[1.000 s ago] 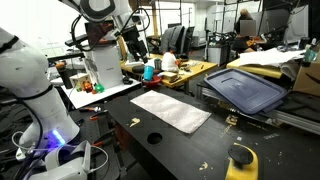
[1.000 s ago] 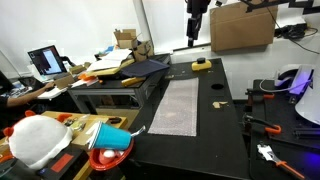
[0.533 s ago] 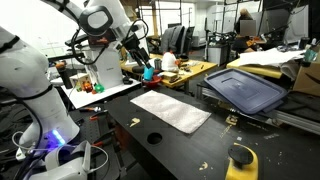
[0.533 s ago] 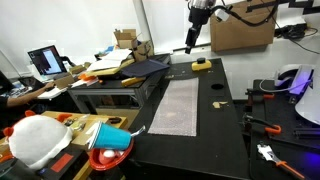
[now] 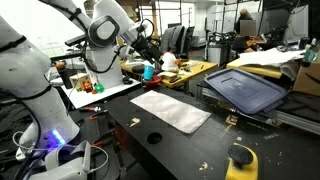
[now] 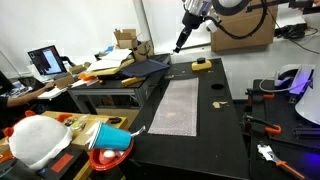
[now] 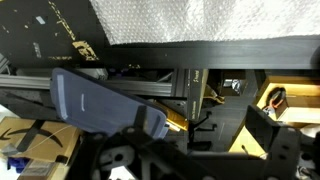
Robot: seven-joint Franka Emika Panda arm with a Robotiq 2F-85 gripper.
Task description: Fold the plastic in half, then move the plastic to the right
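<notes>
Plastic [image 5: 170, 110] lies flat and unfolded on the black table [image 5: 190, 155], edges free for lifting; gripper [image 6: 180, 43] hangs high above, pincer spread, empty; likely readying a pinch.

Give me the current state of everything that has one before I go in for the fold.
plastic: unfolded, lying flat on the black table, untouched.
gripper: open, empty, raised in the air, clear of the plastic.
dark lid: lying beside the black table, not touching the plastic.
laptop: open, screen lit.
</notes>
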